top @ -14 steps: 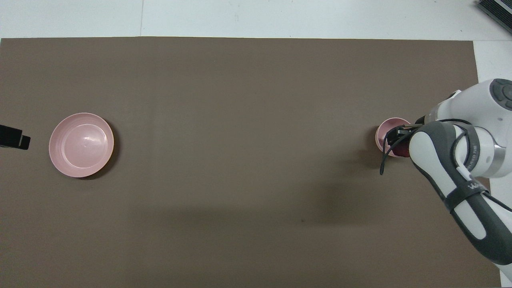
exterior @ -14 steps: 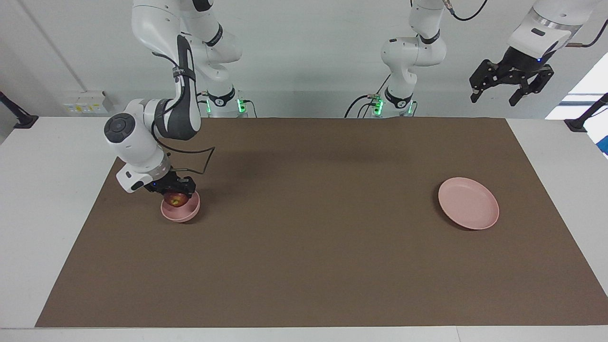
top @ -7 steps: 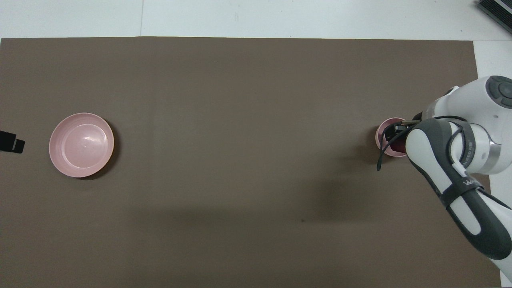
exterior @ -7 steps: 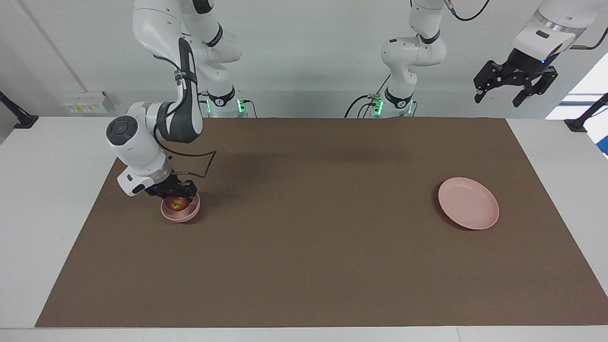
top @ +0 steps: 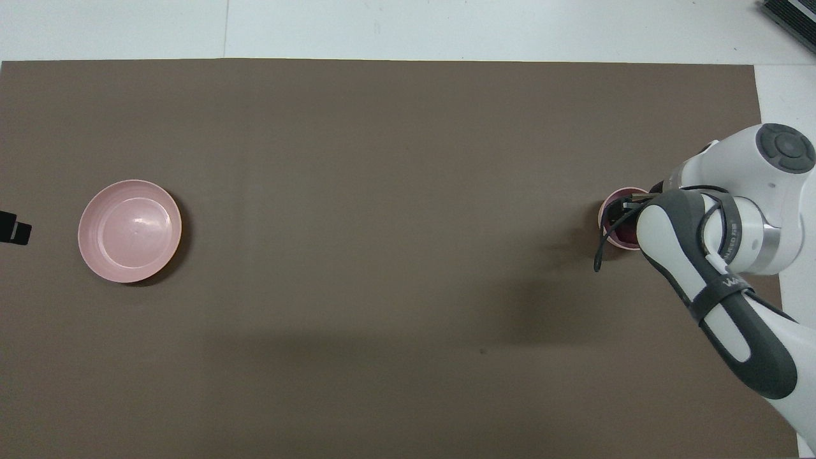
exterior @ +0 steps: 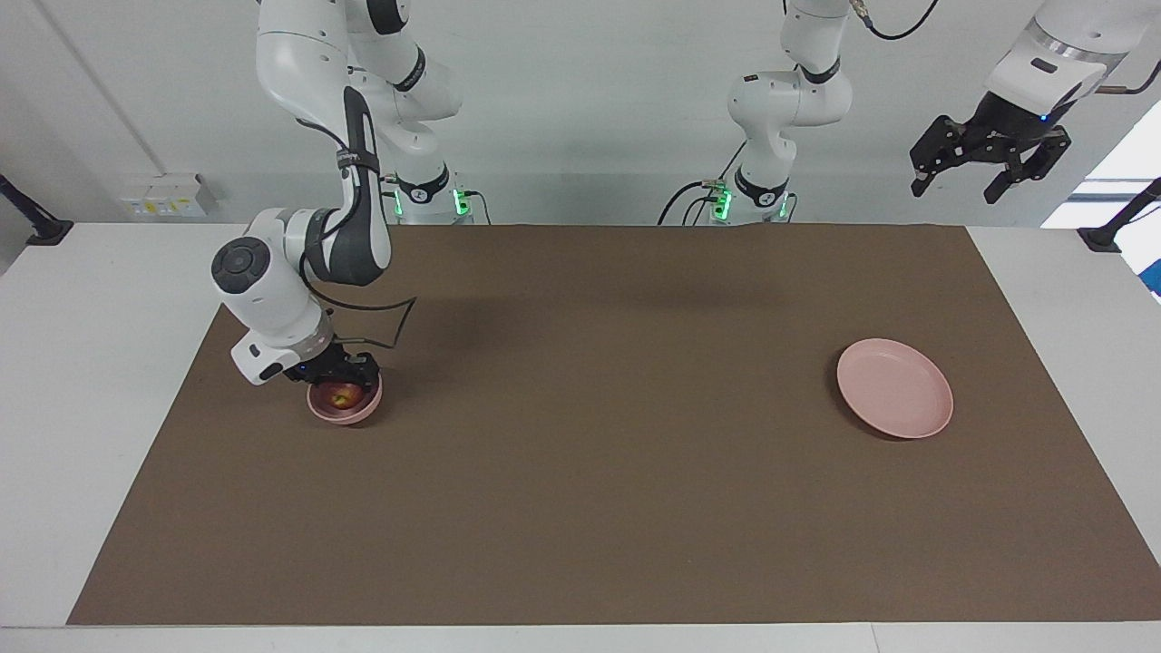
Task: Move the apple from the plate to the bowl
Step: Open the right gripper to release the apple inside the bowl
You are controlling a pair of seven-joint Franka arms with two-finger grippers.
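The dark red apple sits low inside the small pink bowl at the right arm's end of the brown mat. My right gripper reaches down into the bowl, shut on the apple. In the overhead view the right arm covers most of the bowl, and only a sliver of the apple shows. The flat pink plate lies bare at the left arm's end and also shows in the overhead view. My left gripper waits open and empty, high over the left arm's end of the table.
The brown mat covers most of the white table. A black cable loops from the right wrist beside the bowl. The left gripper's tip shows at the overhead view's edge, level with the plate.
My right gripper has sunk lower with the apple, from just above the bowl's rim to down inside it. The left gripper has drifted a little outward.
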